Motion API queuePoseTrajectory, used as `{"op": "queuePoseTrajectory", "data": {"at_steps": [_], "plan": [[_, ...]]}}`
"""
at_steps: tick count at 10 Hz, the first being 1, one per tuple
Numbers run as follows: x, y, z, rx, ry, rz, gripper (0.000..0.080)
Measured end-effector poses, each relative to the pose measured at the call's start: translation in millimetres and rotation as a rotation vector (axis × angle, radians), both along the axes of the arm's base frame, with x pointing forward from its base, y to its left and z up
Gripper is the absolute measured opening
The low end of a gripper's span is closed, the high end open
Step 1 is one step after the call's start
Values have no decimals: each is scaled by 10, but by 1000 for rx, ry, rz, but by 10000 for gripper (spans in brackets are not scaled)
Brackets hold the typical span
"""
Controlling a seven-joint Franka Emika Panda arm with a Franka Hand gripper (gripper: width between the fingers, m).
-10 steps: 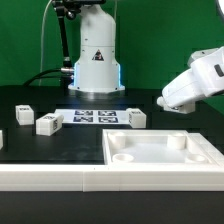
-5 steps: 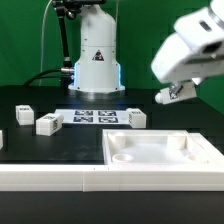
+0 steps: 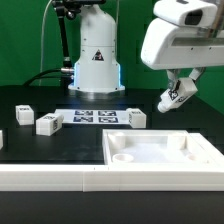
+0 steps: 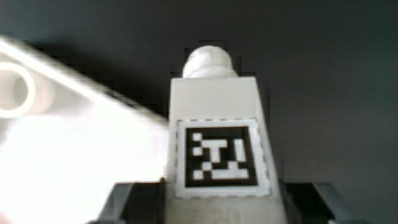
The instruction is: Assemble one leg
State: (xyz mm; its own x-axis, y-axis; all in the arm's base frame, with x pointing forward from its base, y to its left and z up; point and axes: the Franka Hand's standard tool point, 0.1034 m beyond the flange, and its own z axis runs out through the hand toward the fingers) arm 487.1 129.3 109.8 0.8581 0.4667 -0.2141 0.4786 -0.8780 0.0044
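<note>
The leg [image 3: 169,100] is hanging in the air near the far edge of the white panel [image 3: 150,172]. The gripper [image 3: 175,93] is pinching it.

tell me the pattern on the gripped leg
Black-and-white square tag on a white leg, clearest in the wrist view.

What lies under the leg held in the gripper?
Black table and, off to one side, an edge of the white panel with a round socket. The spot straight below is covered by the leg itself.
</note>
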Motion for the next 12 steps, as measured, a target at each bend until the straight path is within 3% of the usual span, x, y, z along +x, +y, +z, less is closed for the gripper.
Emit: {"op": "queuePoseTrajectory", "data": {"at_steps": [1, 5, 9, 11, 12], "plan": [[34, -42, 25, 25, -28, -37, 291], [599, -156, 240, 126, -263, -27, 291], [591, -217, 107, 204, -497, -59, 291], [672, -194, 66, 214, -487, -149, 291], [809, -122, 106, 218, -478, -182, 291]]}}
